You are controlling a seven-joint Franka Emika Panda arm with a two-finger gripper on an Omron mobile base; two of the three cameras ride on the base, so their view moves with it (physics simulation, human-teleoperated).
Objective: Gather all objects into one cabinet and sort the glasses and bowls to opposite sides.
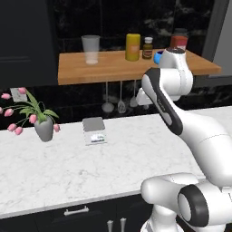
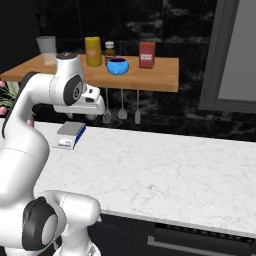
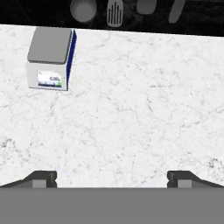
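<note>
Wide-open and holding nothing, the gripper (image 3: 112,177) hangs over the white marble surface (image 3: 131,109) near a small kitchen scale (image 3: 50,59). Beyond, the glossy blue bowl (image 2: 117,66) sits on the wooden shelf (image 2: 160,75), between a yellow jar (image 2: 93,51) and a red canister (image 2: 147,54).

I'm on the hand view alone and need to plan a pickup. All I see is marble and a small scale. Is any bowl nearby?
Observer: Yes, a blue bowl sits on the wooden shelf above the counter.
Operator: What flanks it?
Observer: In the right base view, a small brown bottle on its left and a red container on its right.
Operator: Anything else on the counter?
Observer: A vase of pink flowers, left of the scale.
</note>
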